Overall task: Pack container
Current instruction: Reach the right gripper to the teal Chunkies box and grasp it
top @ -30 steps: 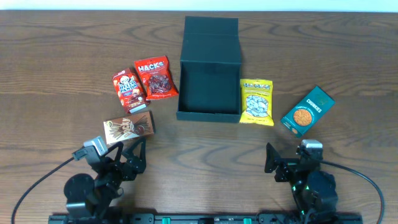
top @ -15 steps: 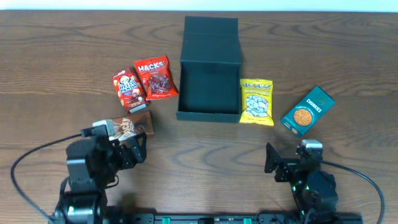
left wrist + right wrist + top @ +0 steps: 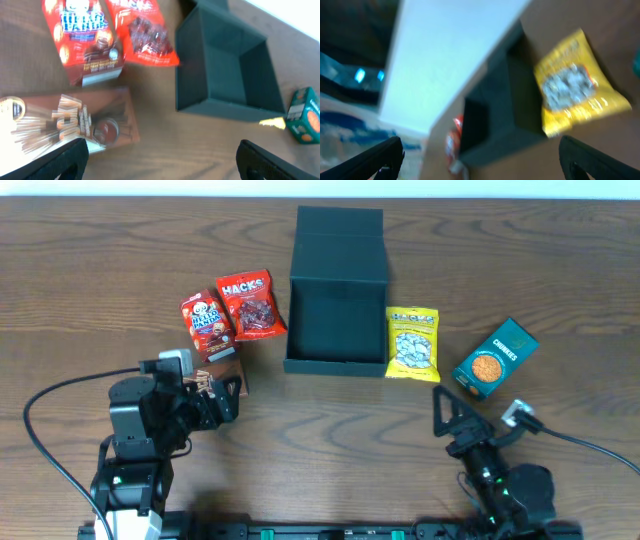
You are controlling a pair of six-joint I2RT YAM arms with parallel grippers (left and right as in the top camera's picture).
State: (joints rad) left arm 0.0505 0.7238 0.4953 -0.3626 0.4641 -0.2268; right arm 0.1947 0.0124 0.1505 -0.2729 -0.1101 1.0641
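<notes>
Overhead view: we see a dark teal-green, matte, square rigid container (image 3: 337,330) at the far middle of the brown wooden table (image 3: 100,260). Its hinged lid is folded back, so the mouth faces up to take packs. Nothing shows inside.

To its left lie a red Hello Panda biscuit pack (image 3: 205,323) and a red Hacks candy pouch (image 3: 250,305). Nearer the robot is a brown cardboard box of chocolate sticks (image 3: 228,378). A yellow plastic snack pouch (image 3: 413,343) lies just beside the container's right wall, and a small teal Chunkies cookie box (image 3: 495,358) sits further right.

The left gripper (image 3: 220,400) hovers over the brown box's near edge, jaws spread wide and empty. We judge it is lining up a first pick. The right gripper (image 3: 455,425), equally wide and empty, swings upward near the front edge, with bare wood ahead of it.

Left wrist view: the brown box lies flat just ahead of the spread fingers, with open wood between it and the container.

Right wrist view: the picture is blurred. We make out the container's open corner and the yellow pouch beside it.
</notes>
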